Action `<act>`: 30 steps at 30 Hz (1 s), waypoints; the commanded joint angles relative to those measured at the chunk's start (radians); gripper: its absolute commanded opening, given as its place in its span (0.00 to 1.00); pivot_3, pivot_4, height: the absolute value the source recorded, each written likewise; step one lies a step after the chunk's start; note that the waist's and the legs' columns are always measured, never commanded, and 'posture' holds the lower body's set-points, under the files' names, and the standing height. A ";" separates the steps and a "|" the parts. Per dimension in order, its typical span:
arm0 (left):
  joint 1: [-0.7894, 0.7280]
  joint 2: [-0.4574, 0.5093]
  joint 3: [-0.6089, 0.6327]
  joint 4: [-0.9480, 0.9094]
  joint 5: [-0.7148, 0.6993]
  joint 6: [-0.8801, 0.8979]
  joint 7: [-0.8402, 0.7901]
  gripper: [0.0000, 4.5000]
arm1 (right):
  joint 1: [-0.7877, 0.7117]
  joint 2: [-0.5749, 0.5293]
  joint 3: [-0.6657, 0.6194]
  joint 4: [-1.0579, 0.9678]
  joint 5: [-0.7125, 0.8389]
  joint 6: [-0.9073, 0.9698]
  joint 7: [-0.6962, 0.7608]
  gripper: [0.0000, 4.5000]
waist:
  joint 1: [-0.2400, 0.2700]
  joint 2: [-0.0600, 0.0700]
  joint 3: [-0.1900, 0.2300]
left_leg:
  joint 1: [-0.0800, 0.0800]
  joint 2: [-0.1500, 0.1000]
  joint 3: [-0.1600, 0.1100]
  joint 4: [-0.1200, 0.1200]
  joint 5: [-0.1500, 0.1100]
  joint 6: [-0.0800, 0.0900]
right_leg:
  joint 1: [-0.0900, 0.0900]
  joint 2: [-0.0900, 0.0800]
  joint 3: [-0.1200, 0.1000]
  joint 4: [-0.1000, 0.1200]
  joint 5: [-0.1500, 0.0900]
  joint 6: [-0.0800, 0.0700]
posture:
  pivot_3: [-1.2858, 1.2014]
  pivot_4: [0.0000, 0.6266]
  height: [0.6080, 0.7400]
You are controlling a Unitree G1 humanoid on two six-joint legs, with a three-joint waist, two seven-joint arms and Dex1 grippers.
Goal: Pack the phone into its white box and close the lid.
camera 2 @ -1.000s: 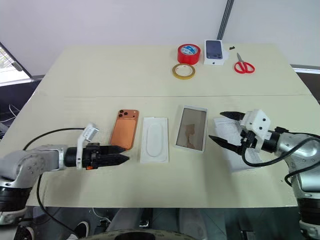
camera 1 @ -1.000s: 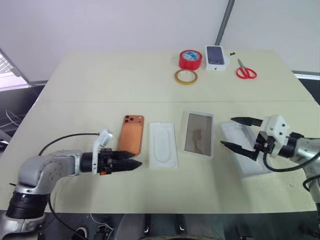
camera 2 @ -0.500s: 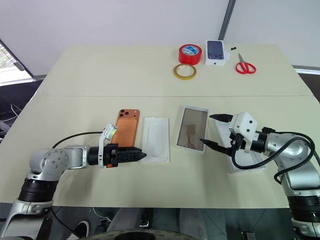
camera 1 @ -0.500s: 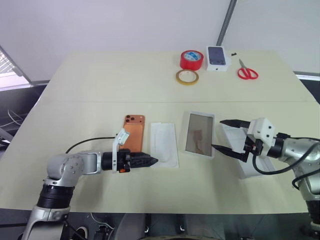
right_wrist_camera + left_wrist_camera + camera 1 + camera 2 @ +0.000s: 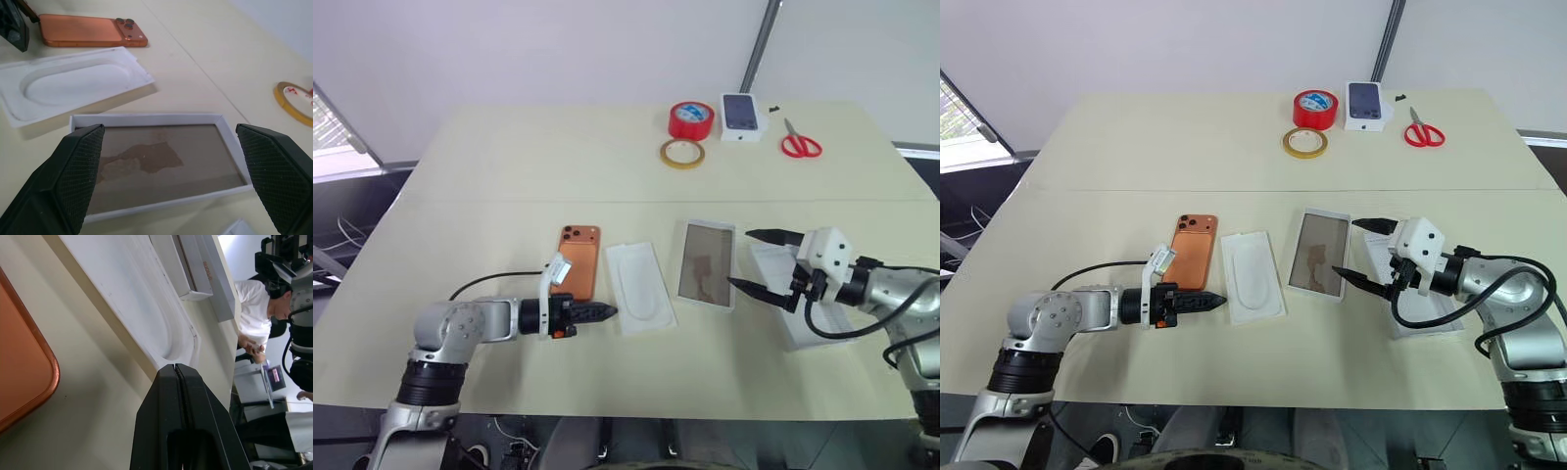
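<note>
Orange phone (image 5: 577, 260) lay flat, camera side up, left of centre in the head view, on the cream desk (image 5: 509, 166). Just right of it sat the white insert (image 5: 640, 287), a tray with a rounded recess, empty. Next right was the box base, rim up, brownish inside. None of the three touched another.

Left tool (image 5: 604, 312) was fully closed on nothing, tips pressed together, low over the desk between the phone's near end and the tray's near corner; left wrist view showed the shut tips right at that tray corner, contact possible but hard to tell. Right tool (image 5: 1359, 251) was spread wide and empty, hovering at the base's right edge, with the white lid (image 5: 795, 305) under that arm.

Upper right of frame: red tape roll (image 5: 690, 119), yellow tape ring (image 5: 681, 154), small white box with phone picture (image 5: 741, 115), red scissors (image 5: 797, 144), all well apart from the work.

Step in hand looked like shifting the tray. Closed tips could nudge or pry the tray's edge; probably best to slide it sideways slowly, keep it square to the base, and avoid pushing it away. The right tool should wait on the lid until the phone is seated.
</note>
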 commanded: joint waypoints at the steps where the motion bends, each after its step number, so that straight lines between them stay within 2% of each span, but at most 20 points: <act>1: 0.000 -0.023 0.018 0.076 0.019 0.036 0.061 0.00 | -0.005 -0.001 -0.032 0.004 0.000 -0.030 -0.006 1.00 | 0.001 0.000 0.000 | 0.000 0.000 0.000 0.000 0.000 0.000 | 0.000 0.000 0.000 0.000 0.000 0.000 | 0.52 0.24 1.00; 5: -0.037 -0.053 0.097 0.107 0.020 0.055 0.123 0.00 | 0.000 0.003 -0.030 0.012 -0.003 -0.041 -0.012 1.00 | 0.000 0.001 0.000 | 0.001 0.000 0.000 0.000 0.000 0.000 | 0.001 0.000 0.000 0.000 0.000 0.000 | 0.52 0.24 1.00; 6: -0.051 -0.062 0.120 0.115 0.011 0.067 0.140 0.06 | 0.001 0.004 -0.030 0.015 -0.005 -0.045 -0.013 1.00 | 0.000 0.001 0.000 | 0.001 0.000 0.000 0.000 0.000 0.000 | 0.001 0.000 0.000 0.000 0.000 0.000 | 0.52 0.24 1.00; 7: -0.064 -0.055 0.119 0.091 0.016 0.083 0.158 0.06 | 0.000 0.006 -0.028 0.020 -0.007 -0.049 -0.014 1.00 | -0.001 0.000 0.000 | 0.001 0.000 0.000 0.000 0.000 0.000 | 0.001 0.000 0.000 0.000 0.000 0.000 | 0.52 0.24 1.00; 8: -0.080 -0.057 0.127 0.077 0.012 0.112 0.179 0.20 | -0.001 0.008 -0.027 0.024 -0.008 -0.052 -0.015 1.00 | -0.002 0.000 0.000 | 0.002 0.000 0.000 0.000 0.000 0.000 | 0.001 0.000 0.000 0.000 0.000 0.000 | 0.52 0.24 1.00; 10: -0.086 -0.036 0.103 0.026 0.027 0.117 0.199 0.33 | -0.006 0.011 -0.024 0.030 -0.008 -0.055 -0.016 1.00 | -0.004 -0.004 0.003 | 0.001 0.000 0.000 0.000 0.000 0.000 | 0.000 0.000 0.000 0.001 0.000 0.000 | 0.52 0.24 1.00; 11: -0.091 -0.039 0.110 0.018 0.028 0.133 0.219 0.47 | -0.009 0.013 -0.023 0.033 -0.007 -0.055 -0.016 1.00 | -0.005 -0.005 0.003 | 0.000 0.000 0.000 0.000 0.000 0.000 | -0.001 0.000 0.000 0.001 0.000 0.000 | 0.52 0.24 1.00; 13: -0.095 -0.041 0.123 -0.006 0.034 0.154 0.251 0.66 | -0.013 0.014 -0.022 0.038 -0.008 -0.059 -0.017 1.00 | -0.004 -0.005 0.003 | 0.000 0.000 0.000 0.000 0.000 -0.001 | -0.001 0.000 0.000 0.001 0.000 0.000 | 0.52 0.24 1.00; 16: -0.092 -0.052 0.153 -0.050 0.045 0.179 0.313 0.66 | -0.011 0.017 -0.023 0.040 -0.007 -0.061 -0.019 1.00 | -0.007 -0.006 0.004 | 0.000 0.000 0.000 -0.001 0.001 -0.001 | -0.001 0.000 0.000 0.001 0.000 0.000 | 0.52 0.24 1.00; 20: -0.083 -0.127 0.207 -0.075 0.032 0.191 0.389 0.66 | -0.007 0.023 -0.019 0.038 -0.006 -0.064 -0.025 1.00 | -0.008 -0.006 0.004 | 0.000 0.000 0.000 -0.001 0.001 -0.001 | -0.001 0.000 0.000 0.001 0.000 0.000 | 0.52 0.24 1.00; 25: -0.079 -0.202 0.185 -0.100 0.081 0.127 0.471 0.66 | -0.021 0.032 -0.003 0.039 -0.009 -0.062 -0.031 1.00 | 0.001 -0.006 0.003 | 0.000 0.000 0.000 0.000 0.001 -0.001 | 0.000 0.000 0.000 0.001 0.000 0.000 | 0.52 0.24 1.00; 30: -0.059 -0.226 0.169 -0.113 0.081 0.140 0.495 0.66 | -0.030 0.033 -0.001 0.037 -0.009 -0.056 -0.032 1.00 | -0.001 -0.006 0.003 | 0.000 0.000 0.000 0.000 0.001 -0.002 | 0.000 0.000 0.000 0.001 0.000 0.000 | 0.52 0.24 1.00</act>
